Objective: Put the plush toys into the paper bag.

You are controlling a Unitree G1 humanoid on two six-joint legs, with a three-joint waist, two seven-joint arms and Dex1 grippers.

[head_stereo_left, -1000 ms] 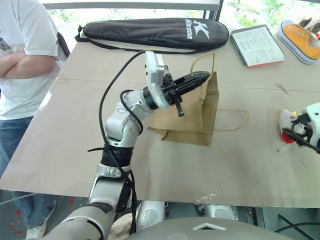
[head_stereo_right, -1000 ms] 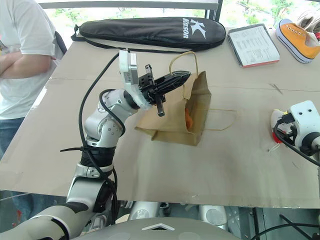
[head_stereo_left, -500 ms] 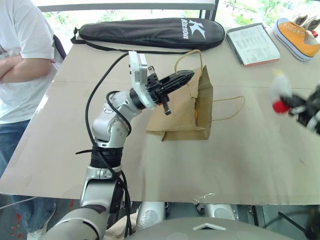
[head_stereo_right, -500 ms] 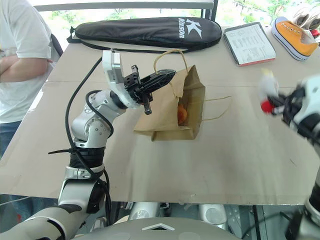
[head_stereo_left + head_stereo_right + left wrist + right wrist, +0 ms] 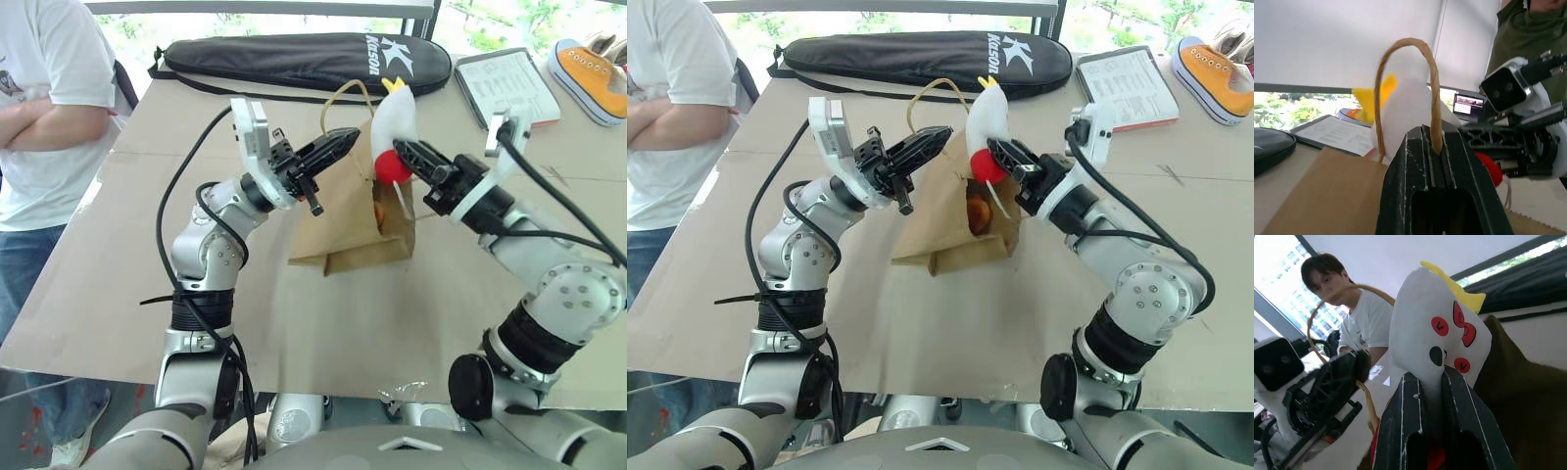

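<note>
The brown paper bag (image 5: pixel 348 220) lies on the table with its mouth raised toward the right. My left gripper (image 5: pixel 343 142) is shut on one loop handle (image 5: pixel 1436 98) and holds that edge up. Pinched in my shut right gripper (image 5: pixel 411 157) is the white egg-shaped plush toy (image 5: pixel 395 122), with a red base and a yellow crest. It hangs just over the bag's mouth, close to the left gripper's tips. A rounded brown-orange toy (image 5: pixel 977 209) shows inside the bag's opening. The right wrist view has the white toy (image 5: pixel 1435 328) between its fingers.
A long black racket case (image 5: pixel 304 61) lies along the table's far edge. A booklet (image 5: pixel 505 88) and an orange sneaker (image 5: pixel 593 73) sit at the far right. A person in a white shirt (image 5: pixel 49 108) stands with arms crossed beside the table's left edge.
My right arm swung in from the far right and rose, carrying the white toy to the bag's mouth. The left gripper drew the held handle slightly left.
</note>
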